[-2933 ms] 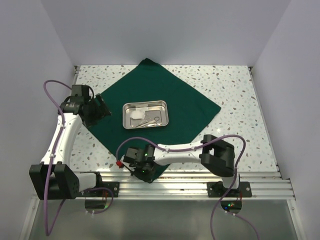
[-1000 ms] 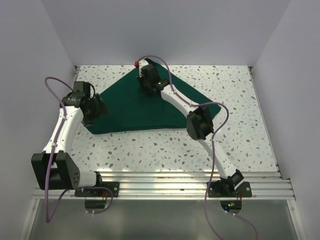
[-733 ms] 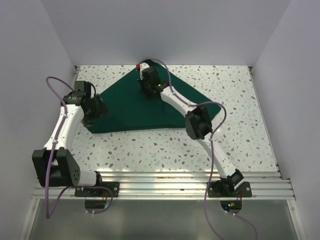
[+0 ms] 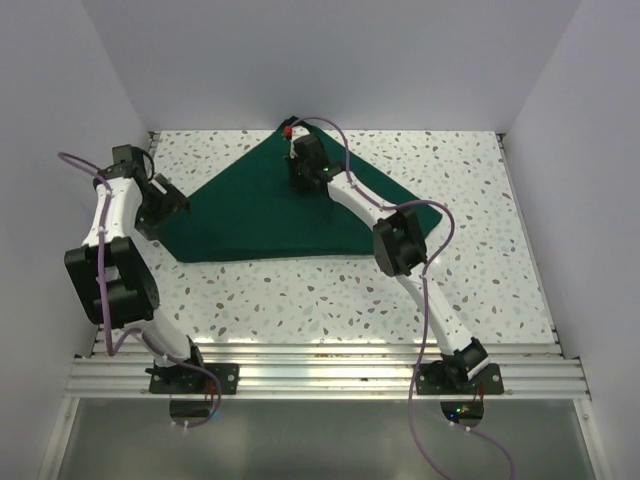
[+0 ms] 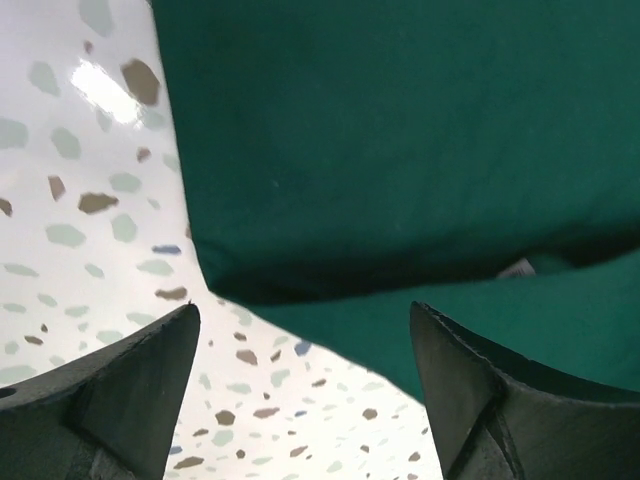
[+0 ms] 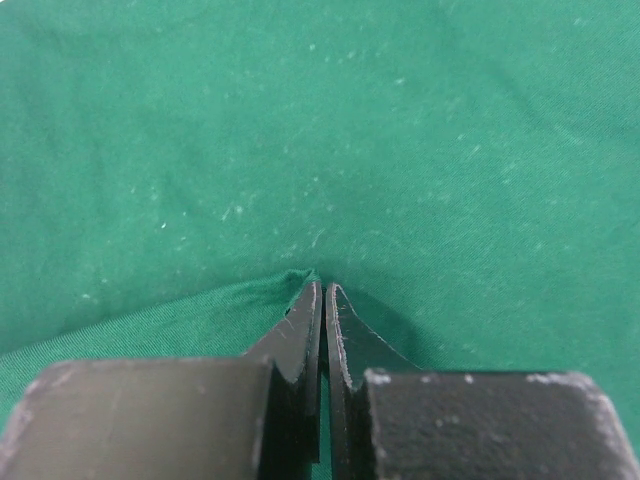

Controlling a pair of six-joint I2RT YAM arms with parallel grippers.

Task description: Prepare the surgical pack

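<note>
Spreading over the far half of the speckled worktop [image 4: 300, 290], the surgical pack [image 4: 260, 220] lies as a dark green drape folded into a triangle. Its long edge is on the near side and its peak at the far side. The right arm [image 4: 400, 245] reaches across it to that peak, where the right tool [image 6: 322, 287] is pinched tight on a small ridge of the cloth. The left tool [image 5: 305, 306] hangs wide apart over the drape's left corner, gripping nothing.
</note>
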